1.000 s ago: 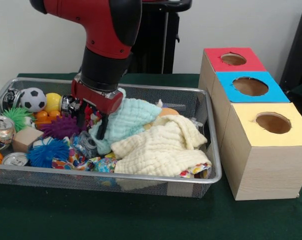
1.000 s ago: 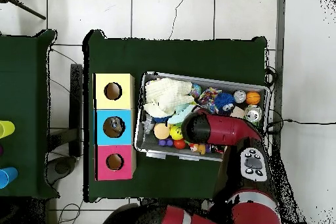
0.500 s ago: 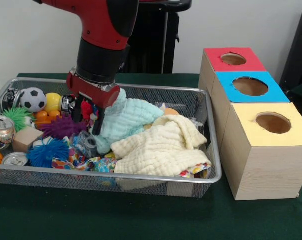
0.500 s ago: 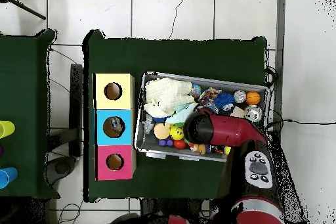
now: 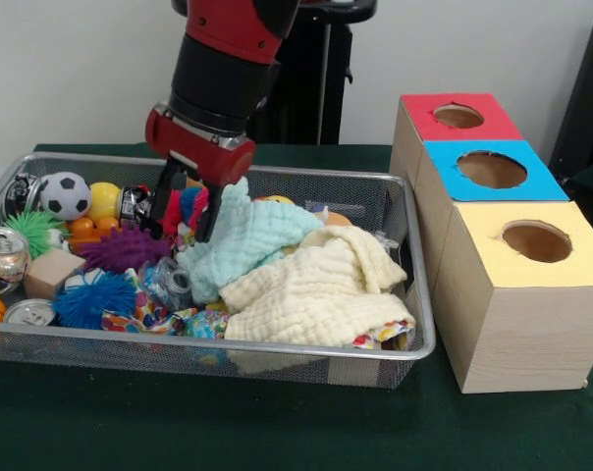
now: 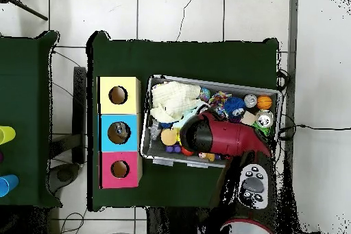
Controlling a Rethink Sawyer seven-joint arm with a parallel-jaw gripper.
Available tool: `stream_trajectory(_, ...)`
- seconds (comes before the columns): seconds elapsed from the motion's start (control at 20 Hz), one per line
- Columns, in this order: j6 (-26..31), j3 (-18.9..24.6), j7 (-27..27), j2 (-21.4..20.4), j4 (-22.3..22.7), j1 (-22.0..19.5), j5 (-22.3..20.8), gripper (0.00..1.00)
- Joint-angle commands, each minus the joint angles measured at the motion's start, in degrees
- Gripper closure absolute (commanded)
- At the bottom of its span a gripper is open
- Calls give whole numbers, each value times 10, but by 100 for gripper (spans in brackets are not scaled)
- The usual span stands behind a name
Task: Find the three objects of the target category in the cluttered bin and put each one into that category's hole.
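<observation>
My gripper [image 5: 185,212] hangs over the left-middle of the wire bin [image 5: 306,175], just above the clutter. It is open over a small red and blue item [image 5: 187,208] that shows between the fingers. The tip of a mint cloth [image 5: 252,235] rises against one finger. A cream cloth [image 5: 321,289] lies heaped to its right. In the overhead view the red arm [image 6: 219,136] hides the gripper. Three boxes with holes stand beside the bin: red [image 5: 424,123], blue [image 5: 449,182], yellow [image 5: 488,260].
The bin's left end holds a purple spiky ball [image 5: 120,250], a blue spiky ball [image 5: 85,299], a soccer ball [image 5: 66,194], a yellow ball [image 5: 105,199], a can [image 5: 2,253], a wooden block [image 5: 51,272] and a patterned cloth [image 5: 149,309].
The gripper has risen out of the clutter and shifted slightly right. The mint cloth's tip is still beside it.
</observation>
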Motion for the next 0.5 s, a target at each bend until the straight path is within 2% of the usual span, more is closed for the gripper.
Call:
stream_trajectory(0.05, -53, 19, 116, 14, 58, -16, 33, 0)
stream_trajectory(0.3, -108, 10, 118, 62, 57, -12, 40, 0)
stream_trajectory(0.5, -126, 2, 118, 73, 58, -10, 46, 0)
